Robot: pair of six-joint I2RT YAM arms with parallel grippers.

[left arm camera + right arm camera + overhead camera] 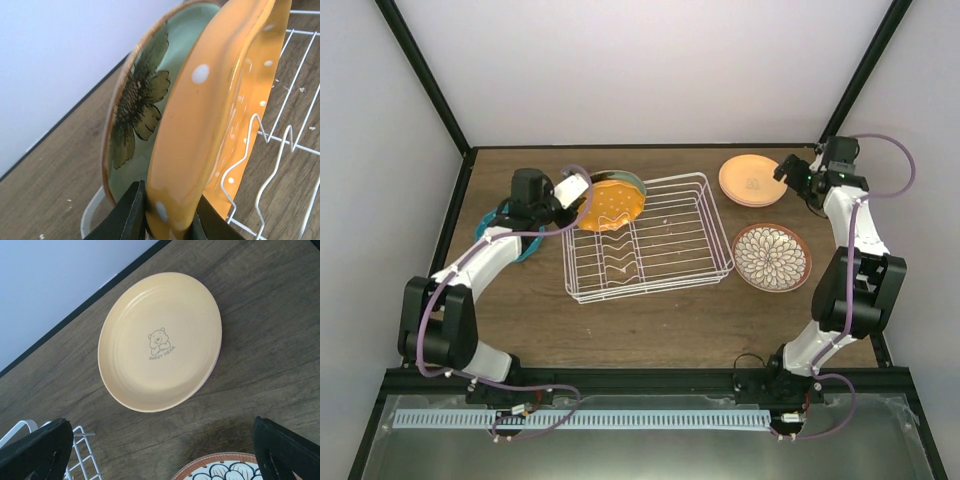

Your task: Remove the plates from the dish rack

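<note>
Dark wood table, white walls. We count one dish rack and five plates: orange dotted plate and green plate at the rack's 10 o'clock; teal plate at 9, yellow plate at 2, floral plate at 3. The left claw is clenched on the orange dotted plate; the right claw is released.

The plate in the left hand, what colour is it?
The plate is orange with white dots, best seen in the left wrist view.
</note>
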